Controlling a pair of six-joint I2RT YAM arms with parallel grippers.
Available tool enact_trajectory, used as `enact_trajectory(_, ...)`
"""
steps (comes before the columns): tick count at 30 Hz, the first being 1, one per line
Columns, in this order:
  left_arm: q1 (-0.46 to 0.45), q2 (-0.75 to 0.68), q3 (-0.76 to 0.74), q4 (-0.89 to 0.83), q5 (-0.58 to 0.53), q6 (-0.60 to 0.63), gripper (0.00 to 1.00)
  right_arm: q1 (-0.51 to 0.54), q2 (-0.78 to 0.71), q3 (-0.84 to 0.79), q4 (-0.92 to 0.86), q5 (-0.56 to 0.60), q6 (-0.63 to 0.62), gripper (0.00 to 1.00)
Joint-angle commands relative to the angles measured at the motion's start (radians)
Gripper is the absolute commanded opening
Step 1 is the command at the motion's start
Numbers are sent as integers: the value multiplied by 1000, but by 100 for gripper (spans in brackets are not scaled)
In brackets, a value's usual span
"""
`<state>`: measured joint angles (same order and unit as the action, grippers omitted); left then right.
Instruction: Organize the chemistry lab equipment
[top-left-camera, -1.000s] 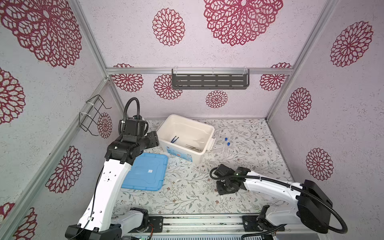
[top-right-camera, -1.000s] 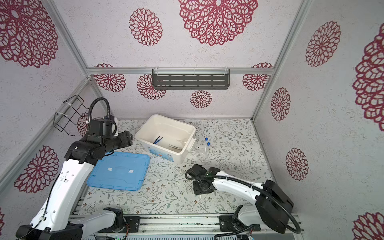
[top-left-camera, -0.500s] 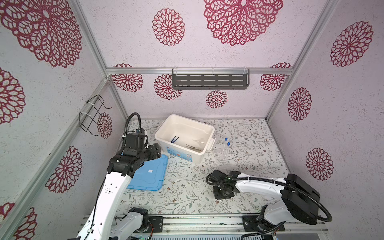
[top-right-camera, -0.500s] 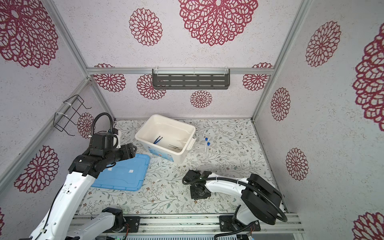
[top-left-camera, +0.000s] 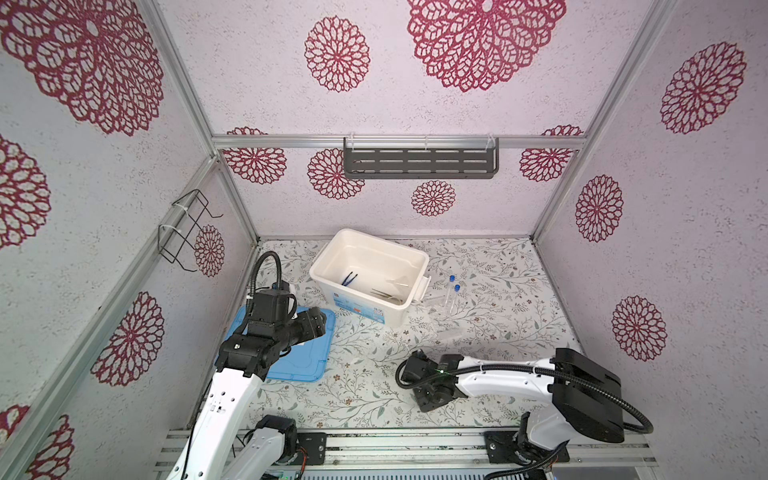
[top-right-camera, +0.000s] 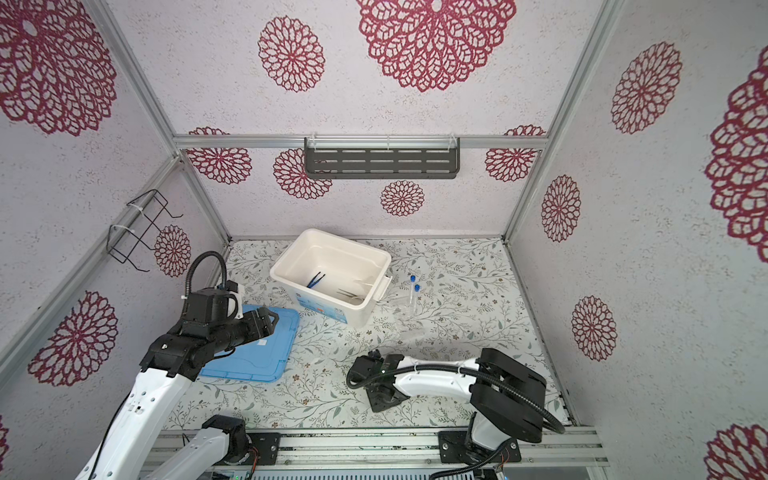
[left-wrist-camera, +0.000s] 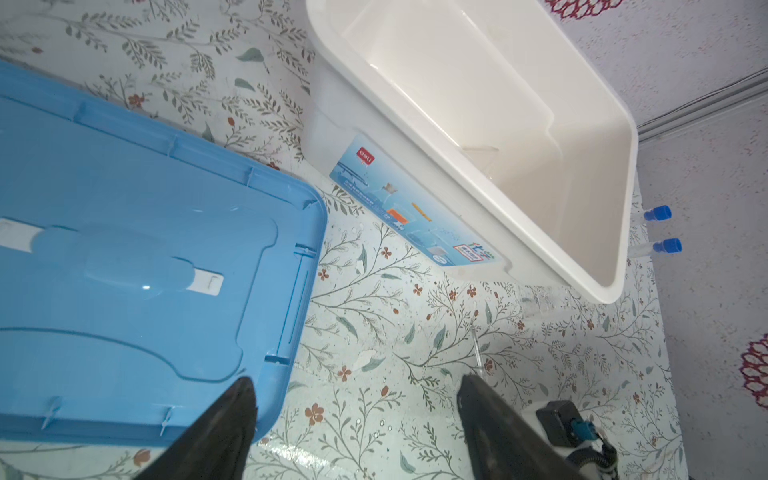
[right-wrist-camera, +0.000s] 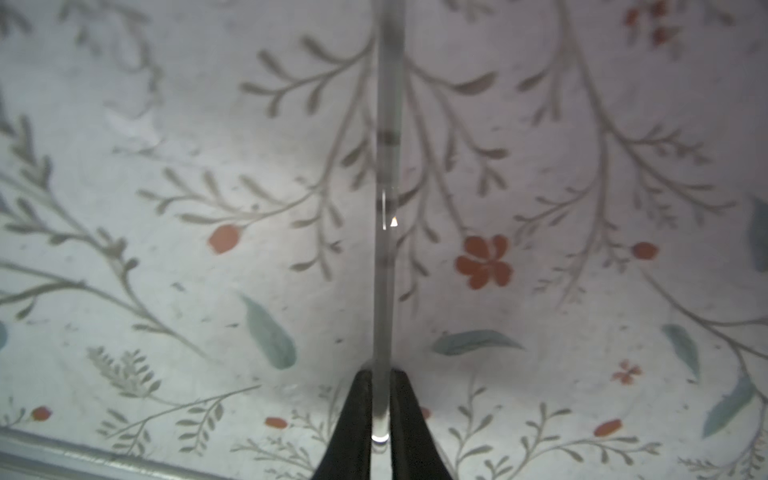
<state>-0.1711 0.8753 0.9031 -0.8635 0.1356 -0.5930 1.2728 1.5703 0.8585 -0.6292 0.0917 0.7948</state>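
— What does the right wrist view give?
— The right gripper is pinched on the near end of a thin clear rod, one finger on each side. The rod runs straight out over the floral mat. Whether it is lifted off the mat cannot be told.
— And the left wrist view?
— The left gripper is spread wide with nothing between its fingers, over the edge of the blue lid. Beyond sit the white box and, just past its end, two blue-capped test tubes.
— The top views?
— Both show blue tweezers and grey metal tweezers lying inside the box. The tubes lie on the mat just right of it. The right gripper is low near the front, well apart from the box.
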Motion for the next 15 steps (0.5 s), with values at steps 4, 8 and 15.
enact_trajectory(4,-17,-65,-195,115,115,-298,78,94,45,33,-20,34,-149,12)
enact_trajectory(8,-77,-138,-292,171,66,-414,77,94,45,41,1,50,-242,11)
enact_trajectory(15,-140,-161,-430,325,126,-545,77,92,48,76,29,55,-340,10)
